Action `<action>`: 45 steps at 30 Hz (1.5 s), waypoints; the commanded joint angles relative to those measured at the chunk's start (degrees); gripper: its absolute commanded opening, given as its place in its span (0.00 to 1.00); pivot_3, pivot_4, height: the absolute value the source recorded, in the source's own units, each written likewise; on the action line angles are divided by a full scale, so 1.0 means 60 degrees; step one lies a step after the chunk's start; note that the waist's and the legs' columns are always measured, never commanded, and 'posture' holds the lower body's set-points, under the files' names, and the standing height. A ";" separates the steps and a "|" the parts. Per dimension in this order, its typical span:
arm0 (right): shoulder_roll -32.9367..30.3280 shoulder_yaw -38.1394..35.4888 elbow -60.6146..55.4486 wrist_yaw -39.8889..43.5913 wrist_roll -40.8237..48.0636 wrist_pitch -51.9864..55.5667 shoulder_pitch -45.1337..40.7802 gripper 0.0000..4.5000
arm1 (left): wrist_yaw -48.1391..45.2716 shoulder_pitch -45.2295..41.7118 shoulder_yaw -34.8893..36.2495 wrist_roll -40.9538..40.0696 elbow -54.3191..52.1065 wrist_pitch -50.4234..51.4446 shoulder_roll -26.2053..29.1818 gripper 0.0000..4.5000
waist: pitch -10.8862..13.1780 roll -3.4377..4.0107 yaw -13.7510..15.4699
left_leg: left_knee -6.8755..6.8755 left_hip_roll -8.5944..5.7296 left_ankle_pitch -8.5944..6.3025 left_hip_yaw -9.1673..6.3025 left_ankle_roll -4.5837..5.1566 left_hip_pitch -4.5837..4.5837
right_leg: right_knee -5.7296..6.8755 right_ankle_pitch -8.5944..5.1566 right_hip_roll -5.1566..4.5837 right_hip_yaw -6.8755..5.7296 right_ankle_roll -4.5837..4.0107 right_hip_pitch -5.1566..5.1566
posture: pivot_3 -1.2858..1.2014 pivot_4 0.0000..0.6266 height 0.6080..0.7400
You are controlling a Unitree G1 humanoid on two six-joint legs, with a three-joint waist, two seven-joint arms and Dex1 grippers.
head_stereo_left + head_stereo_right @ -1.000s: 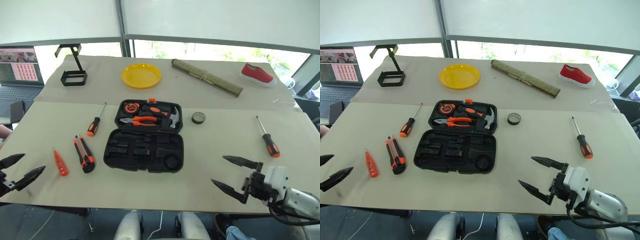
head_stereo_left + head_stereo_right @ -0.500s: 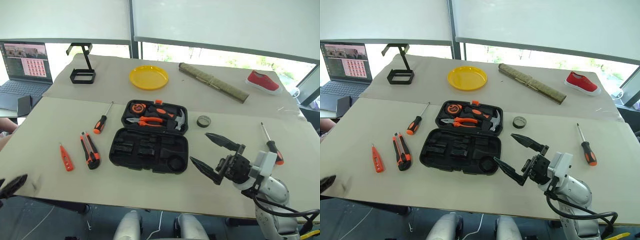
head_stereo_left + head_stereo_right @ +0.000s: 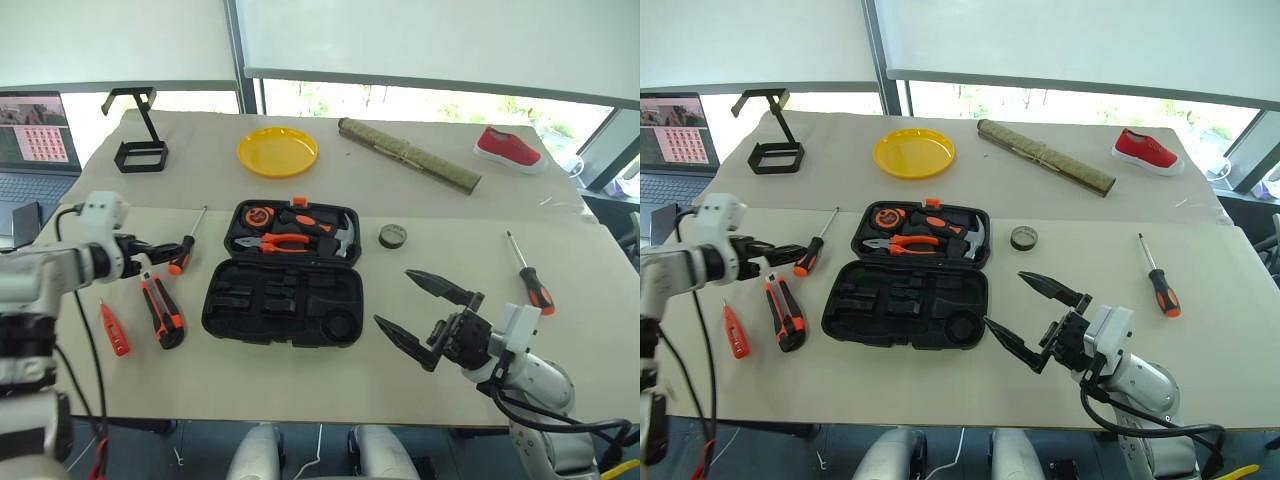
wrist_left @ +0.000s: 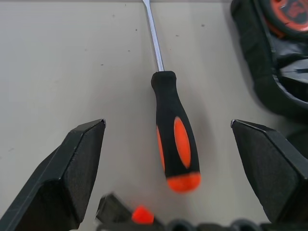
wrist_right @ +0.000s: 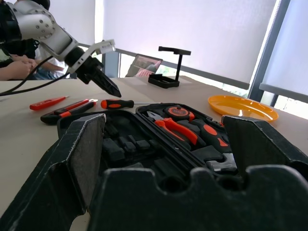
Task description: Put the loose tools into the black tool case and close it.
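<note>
Beige paper covers a bench (image 3: 420,215) seen from above. At its middle lies the black tool case (image 3: 285,300), open flat, its far half holding orange-handled pliers (image 3: 275,241), a hammer (image 3: 340,236) and a tape measure (image 3: 261,215), its near half showing bare moulded slots.

To the left of the case an orange-and-black screwdriver (image 3: 186,250) lies on the bench, handle toward the robot. The left gripper (image 3: 160,256) is just beside that handle with its two black fingers spread apart; in the left wrist view the handle (image 4: 175,142) lies between the fingers (image 4: 72,178), neither touching it. Near it, closer to the robot, lie an orange-and-black utility knife (image 3: 163,312) and, further left, a small orange tester screwdriver (image 3: 114,328).

To the right of the case's far half sits a small dark tape roll (image 3: 392,236). A second screwdriver (image 3: 530,275) lies well to the right.

The right gripper (image 3: 418,312) hangs above the bench just right of the case's near half, fingers wide apart and holding nothing.

On the far side of the bench are a black wire-frame stand (image 3: 137,135), a yellow plate (image 3: 278,151), a rolled mat (image 3: 410,154) and a red shoe (image 3: 511,148). A laptop (image 3: 32,145) stands at the far left.
</note>
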 commanded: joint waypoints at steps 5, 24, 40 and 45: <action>0.0053 -0.0218 -0.0363 -0.0363 -0.0370 -0.0509 0.0311 1.00 | -0.0813 -0.0941 -0.0458 0.1137 0.1923 -0.1122 -0.0601 0.60 | 0.0000 0.0000 0.0125 | 0.0008 -0.0005 0.0000 0.0006 0.0000 -0.0006 | -0.0003 -0.0001 -0.0009 -0.0001 0.0003 0.0001 | 0.52 0.24 1.00; -0.1941 -0.3064 -0.0640 -0.0309 0.1541 0.1148 0.1128 1.00 | -0.7611 -0.0706 -0.0746 0.1528 0.0847 -1.1083 -0.1082 0.19 | 0.0005 -0.0005 0.0254 | 0.0104 -0.0017 0.0000 0.0045 0.0005 -0.0142 | 0.0003 0.0016 -0.0038 -0.0039 0.0025 -0.0068 | 0.52 0.24 1.00; -0.2070 -0.2524 -0.1642 -0.0322 0.1481 0.2430 0.1600 1.00 | -0.6856 -0.1596 -0.2366 0.4271 0.2590 -1.2588 -0.1789 0.19 | 0.0004 -0.0005 0.0235 | 0.0109 -0.0010 -0.0001 0.0034 0.0008 -0.0145 | 0.0003 0.0015 -0.0022 -0.0042 0.0026 -0.0064 | 0.52 0.24 1.00; -0.1885 -0.2372 -0.1848 -0.0376 0.1537 0.2540 0.1803 1.00 | -0.6726 -0.1860 -0.2392 0.4411 0.2841 -1.2510 -0.1824 0.19 | 0.0005 -0.0005 0.0242 | 0.0114 -0.0012 -0.0001 0.0031 0.0009 -0.0147 | 0.0002 0.0014 -0.0023 -0.0044 0.0028 -0.0061 | 0.52 0.24 1.00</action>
